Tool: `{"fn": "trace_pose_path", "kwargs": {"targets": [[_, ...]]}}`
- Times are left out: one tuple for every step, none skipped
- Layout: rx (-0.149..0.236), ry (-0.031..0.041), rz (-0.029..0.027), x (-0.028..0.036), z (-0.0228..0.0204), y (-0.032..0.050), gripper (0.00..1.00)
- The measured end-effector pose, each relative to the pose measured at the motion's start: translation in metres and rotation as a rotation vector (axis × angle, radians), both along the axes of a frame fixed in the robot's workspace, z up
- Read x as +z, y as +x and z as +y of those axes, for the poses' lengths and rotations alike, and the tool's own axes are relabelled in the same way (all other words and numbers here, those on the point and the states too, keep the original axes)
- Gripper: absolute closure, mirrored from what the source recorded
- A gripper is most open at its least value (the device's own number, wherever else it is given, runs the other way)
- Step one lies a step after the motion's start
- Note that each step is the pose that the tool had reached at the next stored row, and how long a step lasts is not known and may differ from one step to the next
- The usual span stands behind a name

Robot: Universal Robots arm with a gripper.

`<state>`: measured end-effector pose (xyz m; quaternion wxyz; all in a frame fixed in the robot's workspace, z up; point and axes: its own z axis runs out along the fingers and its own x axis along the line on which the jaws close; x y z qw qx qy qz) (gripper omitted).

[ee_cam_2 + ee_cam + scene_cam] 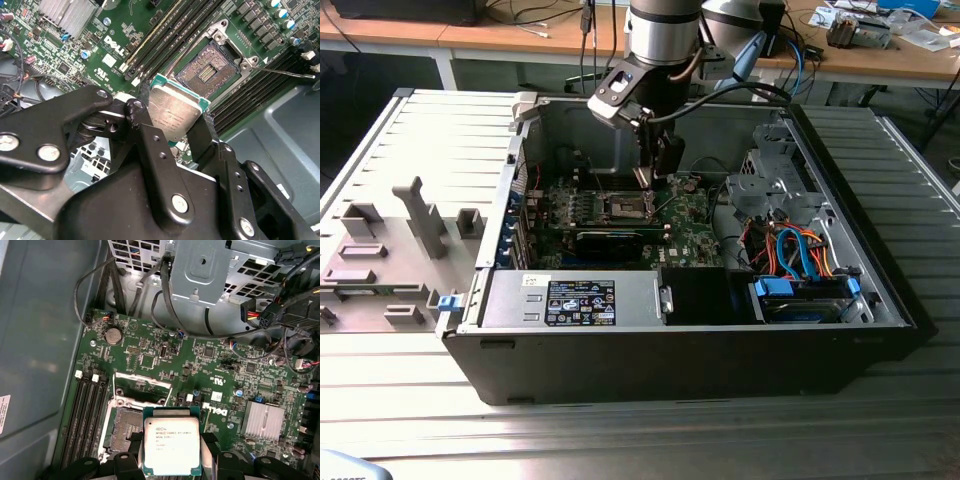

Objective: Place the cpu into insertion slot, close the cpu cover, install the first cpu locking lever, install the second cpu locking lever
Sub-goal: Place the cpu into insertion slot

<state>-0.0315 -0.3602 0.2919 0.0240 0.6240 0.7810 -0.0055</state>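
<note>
Item: cpu (175, 115), flat, silver top showing; I have it pinched edge to edge in the part-open gripper (172, 127). Location: raised, just beside the insertion slot (207, 70), which lies uncovered beyond the cpu's far edge.

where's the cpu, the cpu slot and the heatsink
cpu (172, 445): first wrist view, middle of its metal top
cpu slot (206, 74): second wrist view, its dark centre
heatsink (262, 418): first wrist view, middle of its fins
</note>
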Motion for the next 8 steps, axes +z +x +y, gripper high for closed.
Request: {"fn": "trace_pose_path", "kwargs": {"targets": [[-0.003, 0.0001, 0.0000, 0.0000, 0.0000, 0.0000, 0.45], [-0.005, 0.0000, 0.0000, 0.0000, 0.0000, 0.0000, 0.45], [-0.007, 0.0000, 0.0000, 0.0000, 0.0000, 0.0000, 0.45], [-0.009, 0.0000, 0.0000, 0.0000, 0.0000, 0.0000, 0.45], [-0.012, 0.0000, 0.0000, 0.0000, 0.0000, 0.0000, 0.45], [-0.015, 0.0000, 0.0000, 0.0000, 0.0000, 0.0000, 0.45], [-0.017, 0.0001, 0.0000, 0.0000, 0.0000, 0.0000, 0.45], [-0.019, 0.0000, 0.0001, 0.0000, 0.0000, 0.0000, 0.45]]}}
